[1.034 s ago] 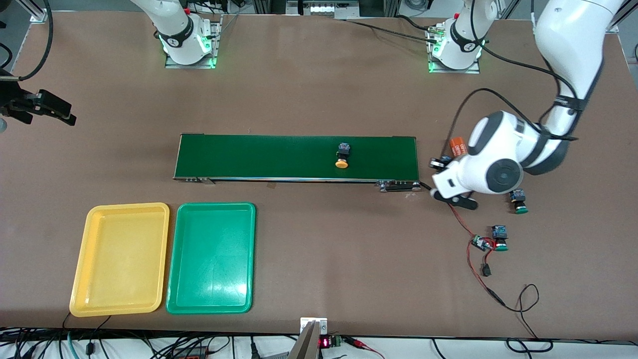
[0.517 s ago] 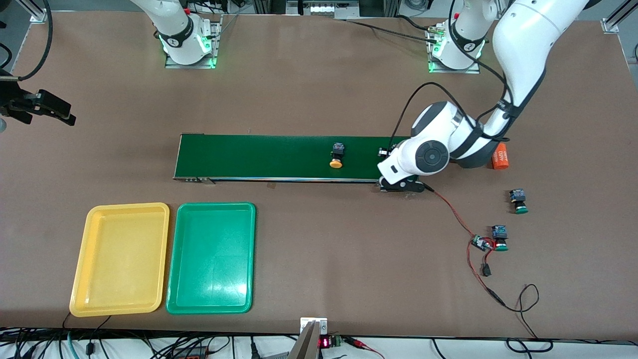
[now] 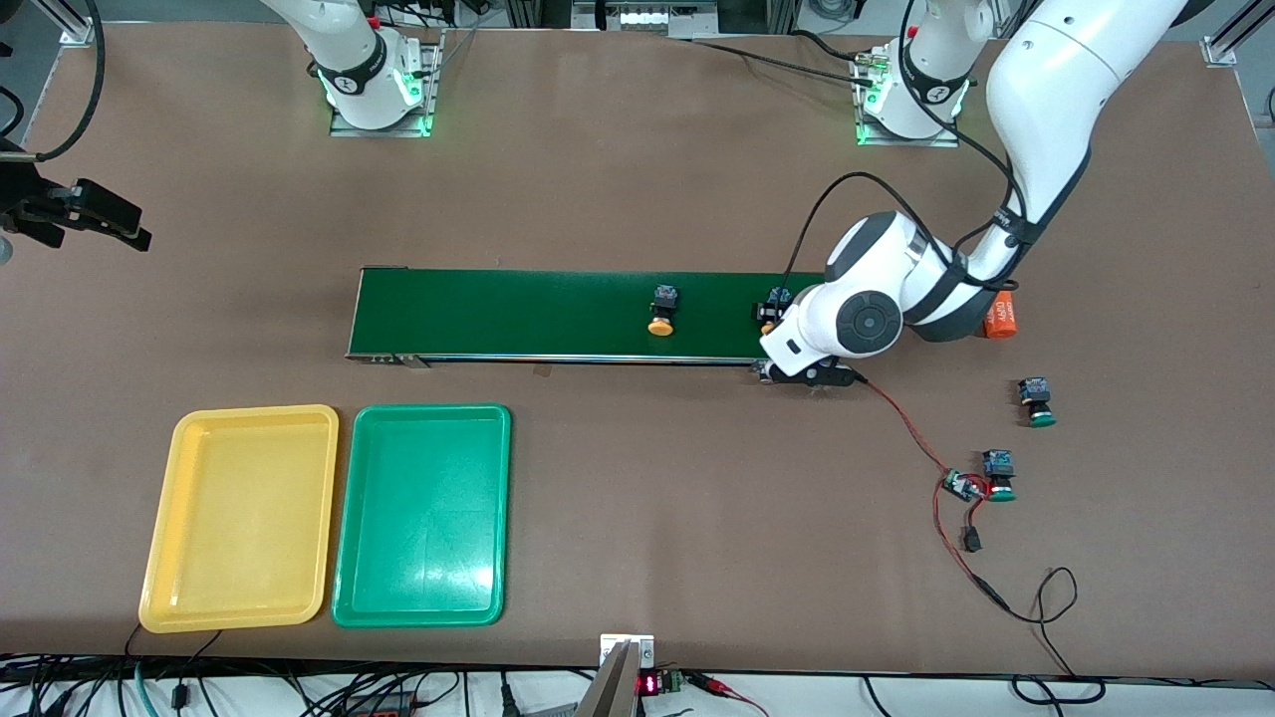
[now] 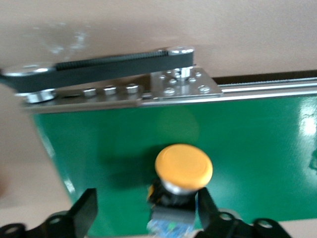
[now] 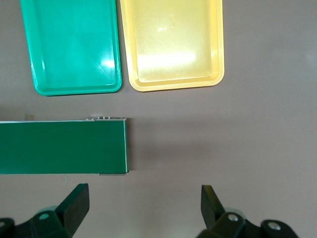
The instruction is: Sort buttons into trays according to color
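Observation:
My left gripper (image 4: pixel 147 201) stands open low over the conveyor belt's (image 3: pixel 518 314) end toward the left arm. An orange-capped button (image 4: pixel 183 166) lies on the belt between its fingers, close against one and well apart from the other; the front view shows this button (image 3: pixel 770 311) beside the wrist. A second orange-capped button (image 3: pixel 661 311) lies mid-belt. Two green-capped buttons (image 3: pixel 1038 400) (image 3: pixel 999 475) sit on the table toward the left arm's end. The yellow tray (image 3: pixel 239 518) and green tray (image 3: pixel 421 515) lie side by side, both bare. My right gripper (image 5: pixel 145 198) waits open above the table.
An orange cylinder (image 3: pixel 1000 314) lies beside the left arm's wrist. A small circuit board (image 3: pixel 961 486) on red wires touches the nearer green button, and its cable trails toward the front camera. The belt's pulley bracket (image 4: pixel 104 82) juts out at this end.
The left arm swung from the table over the belt's end and its gripper opened, leaving an orange button on the belt. The mid-belt button drifted toward the right arm's end.

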`<state>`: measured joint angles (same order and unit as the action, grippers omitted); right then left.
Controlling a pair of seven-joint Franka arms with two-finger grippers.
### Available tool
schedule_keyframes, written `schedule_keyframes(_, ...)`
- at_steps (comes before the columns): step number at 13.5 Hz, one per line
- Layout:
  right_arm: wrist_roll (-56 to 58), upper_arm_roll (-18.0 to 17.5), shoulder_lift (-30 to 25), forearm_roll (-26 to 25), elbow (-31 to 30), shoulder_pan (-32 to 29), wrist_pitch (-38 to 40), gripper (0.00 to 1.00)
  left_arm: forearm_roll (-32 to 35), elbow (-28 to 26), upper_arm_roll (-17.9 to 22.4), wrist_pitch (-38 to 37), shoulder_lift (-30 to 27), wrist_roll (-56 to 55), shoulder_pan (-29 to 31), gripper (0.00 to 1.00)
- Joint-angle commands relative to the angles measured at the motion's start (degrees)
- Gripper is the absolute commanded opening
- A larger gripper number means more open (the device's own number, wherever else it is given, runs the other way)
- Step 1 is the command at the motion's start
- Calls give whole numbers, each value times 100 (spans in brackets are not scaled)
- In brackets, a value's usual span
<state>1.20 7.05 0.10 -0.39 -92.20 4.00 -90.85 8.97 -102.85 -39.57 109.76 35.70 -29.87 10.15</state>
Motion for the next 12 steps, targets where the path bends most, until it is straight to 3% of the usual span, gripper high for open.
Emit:
schedule_keyframes(1,29,-19,-142,-84,-131,-13,-38,100,-53,728,-147,-1137,-335,-36,48,100)
schedule_keyframes(3,38,-19,-134,-84,-131,-5,-47,100,43,1353,-61,-1868,-291,69,92,100)
schedule_keyframes(4,29,-28,-125,-84,-122,-5,-47,100,61,1416,-34,-1914,-291,60,223,100)
schedule_keyframes(8,29,-19,-98,-84,-114,-13,-73,100,929,1356,19,-1967,-291,139,443,100)
schedule_keyframes(12,29,-19,-55,-84,-105,-13,-187,100,975,1206,19,-1923,-265,1121,1119,100)
